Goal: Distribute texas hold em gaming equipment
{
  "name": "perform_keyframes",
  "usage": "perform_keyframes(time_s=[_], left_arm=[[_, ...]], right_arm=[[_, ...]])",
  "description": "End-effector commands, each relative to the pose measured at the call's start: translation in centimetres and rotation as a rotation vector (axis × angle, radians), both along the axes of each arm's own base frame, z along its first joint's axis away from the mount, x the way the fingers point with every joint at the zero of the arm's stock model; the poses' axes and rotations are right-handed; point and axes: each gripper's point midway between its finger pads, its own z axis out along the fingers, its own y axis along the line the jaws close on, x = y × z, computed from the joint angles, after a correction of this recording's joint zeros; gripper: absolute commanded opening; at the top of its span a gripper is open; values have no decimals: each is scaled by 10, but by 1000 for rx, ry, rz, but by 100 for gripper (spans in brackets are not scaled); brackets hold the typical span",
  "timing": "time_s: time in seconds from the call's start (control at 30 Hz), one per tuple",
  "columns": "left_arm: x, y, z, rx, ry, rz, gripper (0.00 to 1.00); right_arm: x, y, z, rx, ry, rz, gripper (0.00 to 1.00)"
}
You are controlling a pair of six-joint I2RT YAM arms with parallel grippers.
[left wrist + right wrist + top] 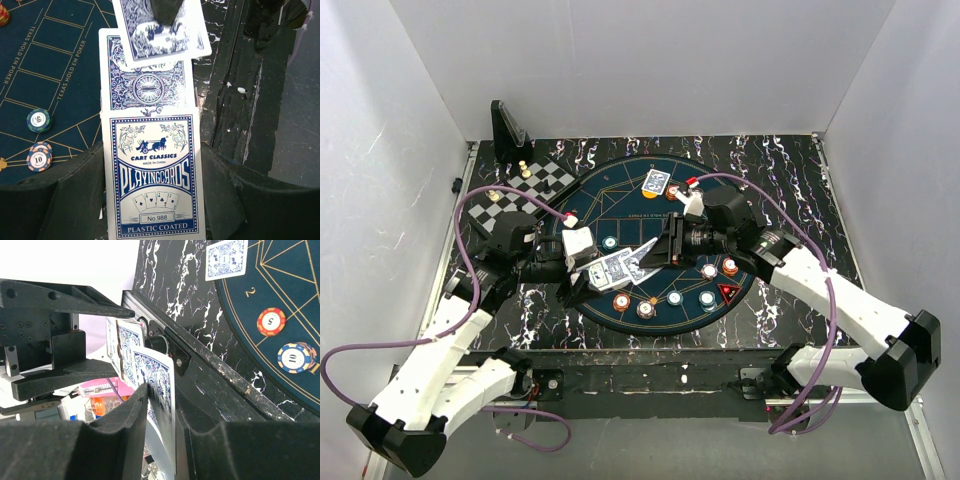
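Gripping the pack: the left gripper (151, 150) has its jaws clamped on the sides of the card box (152, 190), held above the near part of the blue mat (620, 200).
Right jaws: the right gripper (161, 400) is pinched on the edge of the top card (159, 375), which is past the box mouth with its blue back showing.
Half out: a second card (147, 85) juts from the box, under the top card and touching it.
On the mat: one dealt card (657, 183) lies at the far side, with chips (621, 301) scattered nearer.
Risk, double deal: friction between the two backs could drag the second card out too.
Risk, slip: the pinch sits on a thin plastic-coated edge, so a quick swing could let the card twist or drop.
Risk, landing: a release low over the chips could knock them.
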Motion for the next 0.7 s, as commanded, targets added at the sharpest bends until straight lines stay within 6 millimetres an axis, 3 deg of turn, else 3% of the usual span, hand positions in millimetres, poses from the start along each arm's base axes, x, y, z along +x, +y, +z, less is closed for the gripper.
perform_keyframes(time_s=[0.0, 0.13, 0.23, 0.37, 0.57, 0.67], left_arm=[[0, -4, 22, -50, -74, -17, 0], [0, -4, 21, -51, -69, -18, 0], [1, -4, 21, -50, -71, -16, 0], [1, -4, 22, -50, -73, -14, 0], [0, -3, 21, -47, -74, -13, 0], [-1, -3, 22, -48, -75, -16, 0]], right_arm=[[1, -15, 21, 26, -60, -20, 29], [-1, -21, 27, 42, -65, -28, 22], [-1, -28, 31, 47, -72, -42, 10], [4, -48, 35, 40, -86, -95, 1], [22, -78, 17, 44, -47, -174, 1], [41, -92, -15, -8, -8, -224, 1]])
